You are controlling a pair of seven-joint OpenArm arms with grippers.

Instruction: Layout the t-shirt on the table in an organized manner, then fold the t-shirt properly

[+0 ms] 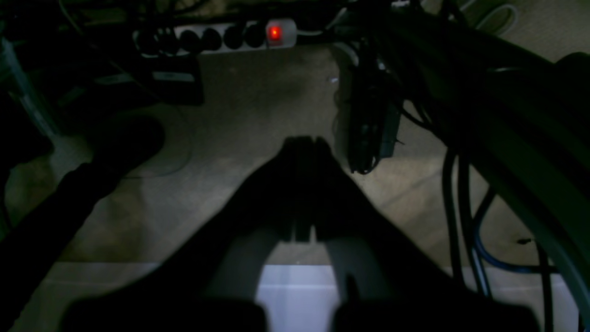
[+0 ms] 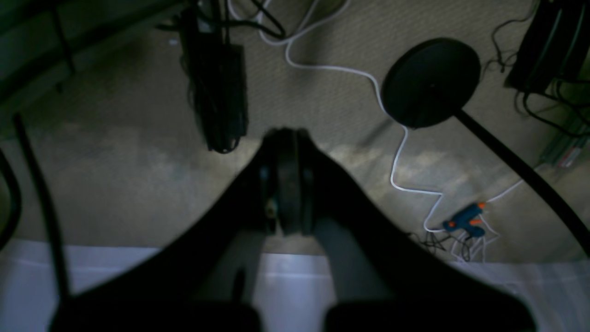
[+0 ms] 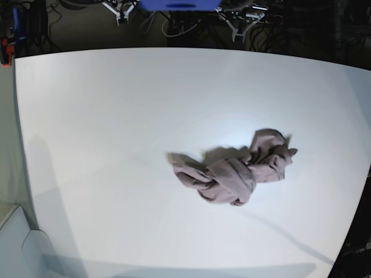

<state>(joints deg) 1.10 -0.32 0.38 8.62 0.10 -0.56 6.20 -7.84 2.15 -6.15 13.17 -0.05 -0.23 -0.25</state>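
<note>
The mauve t-shirt (image 3: 235, 171) lies crumpled in a twisted heap right of the middle of the white table (image 3: 104, 127), seen only in the base view. Both grippers show at the top edge of that view. My left gripper (image 1: 304, 140) hangs over the carpeted floor beyond the table's edge (image 1: 295, 286), its dark fingers pressed together with nothing between them. In the right wrist view my right gripper (image 2: 286, 133) is likewise shut and empty, above the floor past the table's edge (image 2: 138, 272). The shirt is out of both wrist views.
Under the left wrist lie a power strip (image 1: 230, 37) with a red lit switch and hanging black cables (image 1: 456, 216). Under the right wrist are a round black stand base (image 2: 431, 83), a white cord (image 2: 396, 157) and a blue-orange glue gun (image 2: 465, 221). Equipment stands behind the table (image 3: 179, 11).
</note>
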